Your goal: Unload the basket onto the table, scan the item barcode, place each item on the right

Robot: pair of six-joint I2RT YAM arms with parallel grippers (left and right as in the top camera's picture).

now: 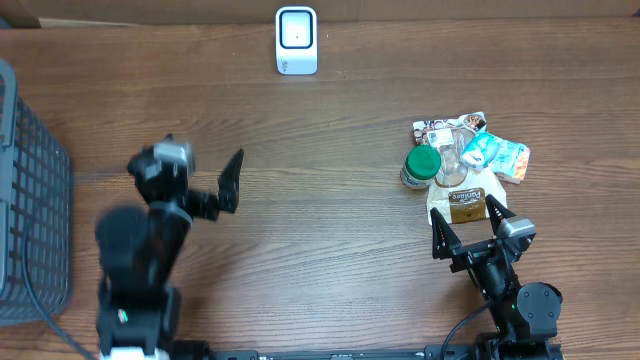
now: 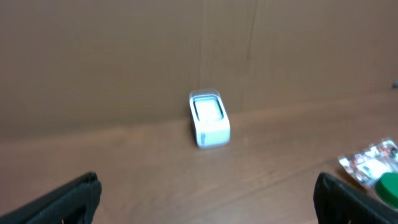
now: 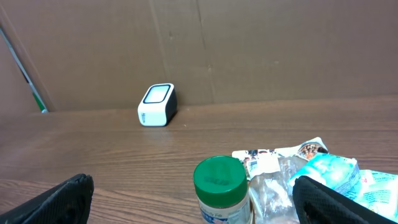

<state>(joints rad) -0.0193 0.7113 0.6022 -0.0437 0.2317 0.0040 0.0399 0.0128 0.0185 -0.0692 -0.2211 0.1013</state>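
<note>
Scanner [image 1: 296, 40] at far table [image 1: 330, 230] edge

Mid table [image 1: 330, 200] open; pile [image 1: 462, 165] right; basket [image 1: 30, 220], seemingly, left.

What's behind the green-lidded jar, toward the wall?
A flat printed packet, its near edge hidden by the jar and a clear container. Farther back-left, the white scanner stands by the wall.

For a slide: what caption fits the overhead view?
Both open, left gripper and right gripper above the table; scanner at far edge, items piled by the right gripper, basket left.
</note>
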